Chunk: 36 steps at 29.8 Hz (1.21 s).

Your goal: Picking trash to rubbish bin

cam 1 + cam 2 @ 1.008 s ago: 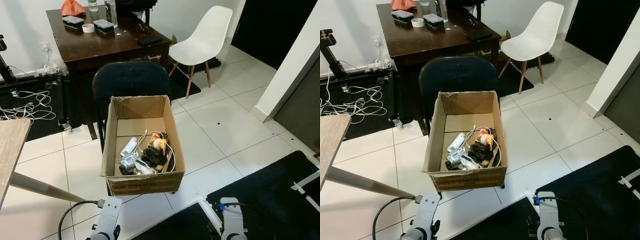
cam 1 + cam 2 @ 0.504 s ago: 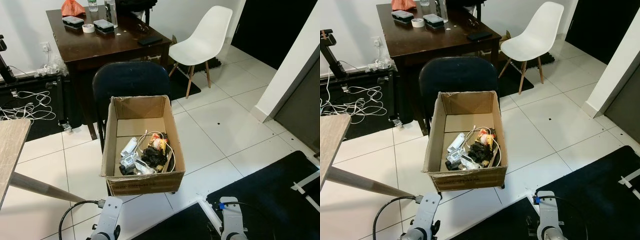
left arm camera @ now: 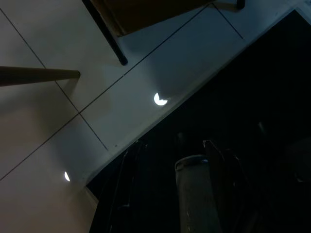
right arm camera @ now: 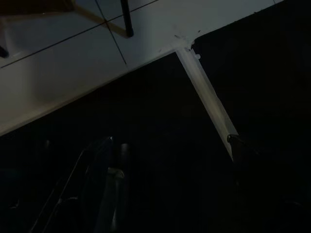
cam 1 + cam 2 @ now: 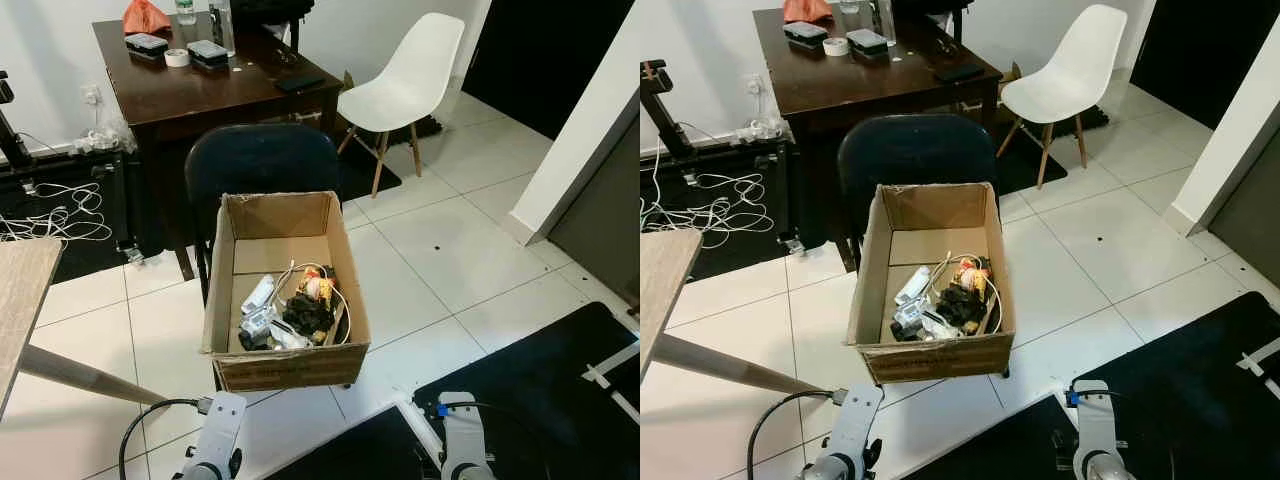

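Left eye view is looking down at an open cardboard box (image 5: 284, 290) that's sitting on a dark office chair (image 5: 262, 160). Trash pile (image 5: 290, 308) is lying in the box's near half: white cable loops, a white tube-shaped piece, black crumpled stuff, something red-yellow. Far half of the box is showing bare cardboard.

Behind the chair a dark wooden table (image 5: 215, 85) is carrying small cases, a tape roll and a phone-like slab. White chair (image 5: 405, 80) is standing to the right of it. Corner of a light wooden table (image 5: 22, 300) is poking in on the left, its leg slanting down to the white tile floor (image 5: 440, 250). Black mat (image 5: 540, 380) is covering the lower right.

Both arms are hanging low at the bottom edge: left arm (image 5: 218, 440) with a black cable looping off it, right arm (image 5: 462, 440) over the mat edge. Wrist views are too dark — left gripper (image 3: 194, 194) and right gripper (image 4: 112, 194) are just dim shapes above the mat, so can't tell how wide either one is. Neither is near the box.
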Tool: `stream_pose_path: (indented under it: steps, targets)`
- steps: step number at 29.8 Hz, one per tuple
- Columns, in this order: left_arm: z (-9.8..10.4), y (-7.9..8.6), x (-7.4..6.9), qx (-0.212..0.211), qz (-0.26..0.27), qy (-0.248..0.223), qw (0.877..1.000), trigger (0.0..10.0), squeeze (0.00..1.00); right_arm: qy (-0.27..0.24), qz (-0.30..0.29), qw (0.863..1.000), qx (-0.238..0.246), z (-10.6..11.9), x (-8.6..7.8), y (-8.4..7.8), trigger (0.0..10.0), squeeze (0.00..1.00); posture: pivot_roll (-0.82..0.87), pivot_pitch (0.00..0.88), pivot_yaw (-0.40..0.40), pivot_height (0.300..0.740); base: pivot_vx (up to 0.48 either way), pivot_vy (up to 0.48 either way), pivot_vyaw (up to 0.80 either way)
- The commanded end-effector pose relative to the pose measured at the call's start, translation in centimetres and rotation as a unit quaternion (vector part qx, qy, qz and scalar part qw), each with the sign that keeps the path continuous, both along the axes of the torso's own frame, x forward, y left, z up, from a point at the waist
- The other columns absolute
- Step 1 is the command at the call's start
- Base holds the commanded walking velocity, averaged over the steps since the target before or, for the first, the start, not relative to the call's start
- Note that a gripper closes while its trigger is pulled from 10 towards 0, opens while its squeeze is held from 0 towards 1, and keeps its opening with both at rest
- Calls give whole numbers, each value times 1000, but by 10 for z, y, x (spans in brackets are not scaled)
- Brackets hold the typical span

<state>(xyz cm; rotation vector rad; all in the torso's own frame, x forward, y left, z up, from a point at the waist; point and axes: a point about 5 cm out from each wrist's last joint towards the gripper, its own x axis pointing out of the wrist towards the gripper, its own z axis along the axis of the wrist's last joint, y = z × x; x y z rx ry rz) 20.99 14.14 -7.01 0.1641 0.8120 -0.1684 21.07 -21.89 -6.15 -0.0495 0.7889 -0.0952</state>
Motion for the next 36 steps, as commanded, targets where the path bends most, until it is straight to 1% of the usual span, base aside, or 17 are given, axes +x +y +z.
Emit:
stream_pose_path:
  steps: [1, 14, 36]
  targets:
    - [-3, -3, -4, -3, -4, 8, 1000, 10000, 0, 12, -1, 1000, 1, -4, -5, 2, 10000, 0, 40, 62, -8, 740, 0, 0, 0]
    - [-3, -3, -5, -3, -5, 9, 1000, 10000, 0, 8, -4, 1000, -1, -2, -4, -3, 10000, 0, 37, 60, -6, 740, 0, 0, 0]
    - [-3, -7, -4, -9, -2, 8, 1000, 10000, 0, 6, -6, 1000, 5, -2, -4, -1, 10000, 0, 42, 69, -10, 740, 0, 0, 0]
